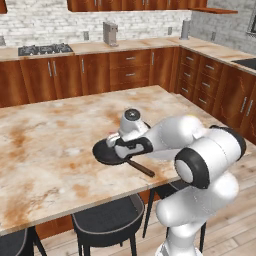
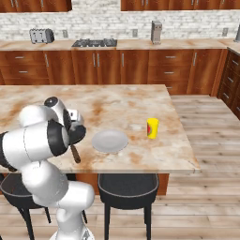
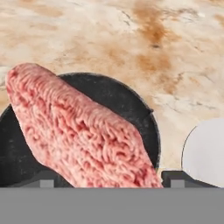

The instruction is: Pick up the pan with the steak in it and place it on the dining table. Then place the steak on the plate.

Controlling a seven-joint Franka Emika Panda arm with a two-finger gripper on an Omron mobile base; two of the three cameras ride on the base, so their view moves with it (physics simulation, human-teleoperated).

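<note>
The black pan (image 1: 101, 153) rests on the dining table (image 1: 50, 150) near its front edge, with its brown handle (image 1: 142, 170) pointing toward me. In the hand view the pink steak (image 3: 83, 131) lies across the pan (image 3: 118, 96), close under the camera. My gripper (image 3: 111, 179) hangs low over the pan with its jaws wide, one dark fingertip (image 3: 46, 178) on each side of the steak. Whether the pads touch the meat I cannot tell. The pale round plate (image 2: 109, 140) sits on the table just right of the pan (image 2: 78, 133), and its edge (image 3: 208, 153) also appears in the hand view.
A yellow cup (image 2: 152, 128) stands on the table right of the plate. Black stools (image 1: 107, 220) are tucked under the table's front edge. Wall counters with a stove (image 1: 45, 49) run along the back.
</note>
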